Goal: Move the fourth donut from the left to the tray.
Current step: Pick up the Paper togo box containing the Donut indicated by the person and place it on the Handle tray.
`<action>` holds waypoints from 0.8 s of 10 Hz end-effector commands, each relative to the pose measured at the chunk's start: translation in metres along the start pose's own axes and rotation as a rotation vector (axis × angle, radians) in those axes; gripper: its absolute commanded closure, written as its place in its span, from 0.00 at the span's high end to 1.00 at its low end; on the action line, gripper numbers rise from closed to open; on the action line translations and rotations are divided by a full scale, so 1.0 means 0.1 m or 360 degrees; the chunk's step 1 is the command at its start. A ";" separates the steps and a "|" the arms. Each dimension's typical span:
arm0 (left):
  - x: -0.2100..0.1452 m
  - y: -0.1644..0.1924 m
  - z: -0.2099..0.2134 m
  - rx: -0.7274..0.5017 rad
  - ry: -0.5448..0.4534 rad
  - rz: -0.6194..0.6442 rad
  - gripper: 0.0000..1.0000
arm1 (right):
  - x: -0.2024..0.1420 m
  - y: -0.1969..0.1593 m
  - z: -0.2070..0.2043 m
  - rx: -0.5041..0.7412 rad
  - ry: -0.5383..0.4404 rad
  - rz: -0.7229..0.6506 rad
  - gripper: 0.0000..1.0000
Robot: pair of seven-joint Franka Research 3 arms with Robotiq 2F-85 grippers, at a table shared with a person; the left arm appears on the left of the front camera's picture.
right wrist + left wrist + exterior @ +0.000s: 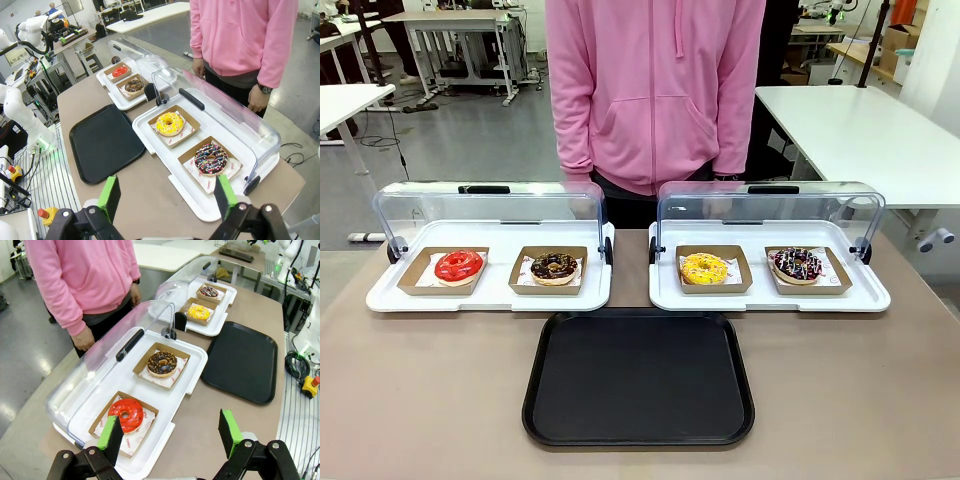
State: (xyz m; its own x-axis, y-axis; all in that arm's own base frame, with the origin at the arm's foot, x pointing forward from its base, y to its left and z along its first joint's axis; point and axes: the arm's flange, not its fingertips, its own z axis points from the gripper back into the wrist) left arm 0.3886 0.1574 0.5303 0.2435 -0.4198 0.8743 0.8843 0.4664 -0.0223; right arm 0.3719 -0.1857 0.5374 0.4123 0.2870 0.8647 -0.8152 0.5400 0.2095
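Observation:
The fourth donut (798,265), dark chocolate icing with pink and white sprinkles, sits in a brown cardboard holder at the right end of the right white tray (770,300); it is also in the right wrist view (210,159) and far off in the left wrist view (208,291). The black tray (638,378) lies in front of the white trays, nothing on it (102,142) (242,360). My left gripper (170,432) stands open above the table's left end, near the red donut. My right gripper (166,195) stands open above the table's right end, short of the fourth donut.
A red donut (458,266), a chocolate crumb donut (553,266) and a yellow donut (705,268) sit in holders. Both clear domed lids (490,215) are swung back open. A person in a pink hoodie (655,90) stands at the far side.

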 end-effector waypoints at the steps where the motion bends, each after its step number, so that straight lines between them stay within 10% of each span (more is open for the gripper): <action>1: 0.02 0.01 0.00 -0.0005 -0.0030 -0.0007 1.00 | 0.03 -0.03 -0.01 0.0004 -0.0045 0.0037 1.00; 8: 0.02 0.01 0.00 -0.0005 -0.0030 -0.0007 1.00 | 0.03 -0.03 -0.01 0.0004 -0.0045 0.0037 1.00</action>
State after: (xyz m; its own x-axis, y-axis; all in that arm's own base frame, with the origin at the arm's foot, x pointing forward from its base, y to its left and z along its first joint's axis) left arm 0.3886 0.1574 0.5303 0.2435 -0.4198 0.8743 0.8843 0.4664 -0.0223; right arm 0.3719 -0.1857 0.5374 0.4123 0.2870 0.8647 -0.8152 0.5400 0.2094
